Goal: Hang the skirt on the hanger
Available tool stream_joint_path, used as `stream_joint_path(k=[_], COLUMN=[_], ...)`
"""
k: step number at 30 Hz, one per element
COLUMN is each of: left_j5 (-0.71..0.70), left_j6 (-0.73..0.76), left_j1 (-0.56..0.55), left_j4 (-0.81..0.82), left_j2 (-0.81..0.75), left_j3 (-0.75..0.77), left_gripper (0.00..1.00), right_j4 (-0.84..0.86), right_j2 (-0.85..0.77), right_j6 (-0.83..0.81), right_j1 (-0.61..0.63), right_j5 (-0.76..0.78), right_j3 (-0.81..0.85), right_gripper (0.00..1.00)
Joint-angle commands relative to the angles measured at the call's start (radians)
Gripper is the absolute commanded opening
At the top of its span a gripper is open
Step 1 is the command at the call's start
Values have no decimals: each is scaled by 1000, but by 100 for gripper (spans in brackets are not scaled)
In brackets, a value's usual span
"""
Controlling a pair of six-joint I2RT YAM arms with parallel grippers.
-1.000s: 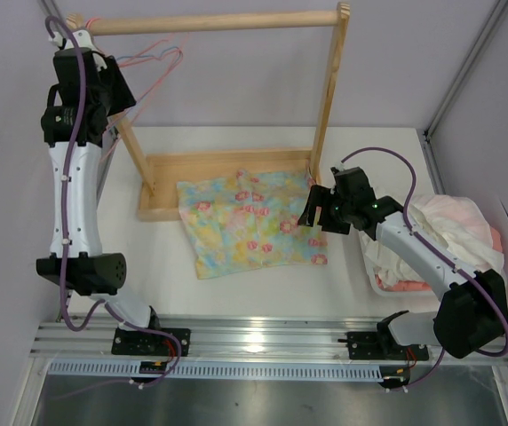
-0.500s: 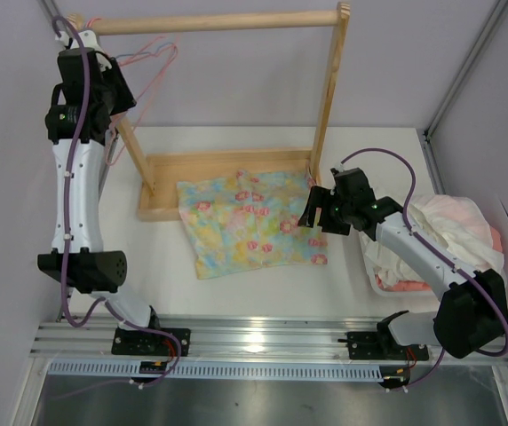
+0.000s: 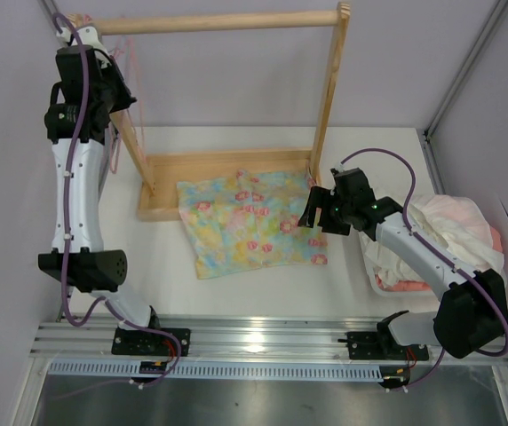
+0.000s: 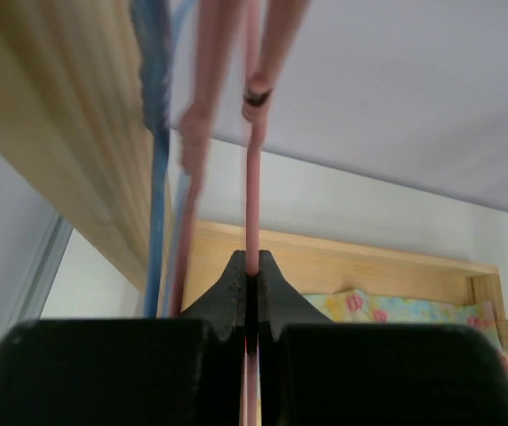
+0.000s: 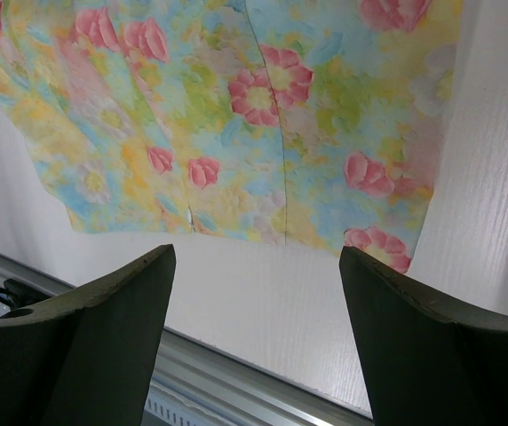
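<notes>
The skirt (image 3: 250,222), pastel yellow, blue and green with pink flowers, lies flat on the white table in front of the rack's base. It also fills the top of the right wrist view (image 5: 236,115). The pale pink hanger (image 3: 130,55) hangs at the left end of the wooden rail. My left gripper (image 3: 123,89) is high up beside it and shut on its thin pink wire (image 4: 252,177), jaws pinched tight (image 4: 251,259). My right gripper (image 3: 312,213) hovers open over the skirt's right edge, nothing between its fingers (image 5: 256,253).
A thin blue hanger (image 4: 154,177) hangs just left of the pink one. The wooden rack has a top rail (image 3: 218,21), a right post (image 3: 328,89) and a flat base (image 3: 201,164). A white-and-pink clothes heap (image 3: 449,226) sits at the right. A metal rail (image 3: 254,337) runs along the near edge.
My left gripper closed on the pink hanger's wire, and the hanger swung from spread out to edge-on near the rack's left post. The right arm stayed still.
</notes>
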Motion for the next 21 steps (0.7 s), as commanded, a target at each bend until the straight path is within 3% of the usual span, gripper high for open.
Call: stream_joint_path(k=[1,11,21], left_j5=[41,134,196], left_j6=[16,41,38], left_j1=[8,-10,-25], left_j4=[49,74,104], left_j2=[-20,-13,-57], left_j3=[48,100,57], left_gripper=[0,0,0], right_j4=[18,13,16], right_j2=[-12,-11,-14], right_j6=[-26,-37,-40], right_j1=[-5,-14,-23], right_j5=[-6,-15,-23], right_j3=[2,11,8], right_gripper=[82,82,82])
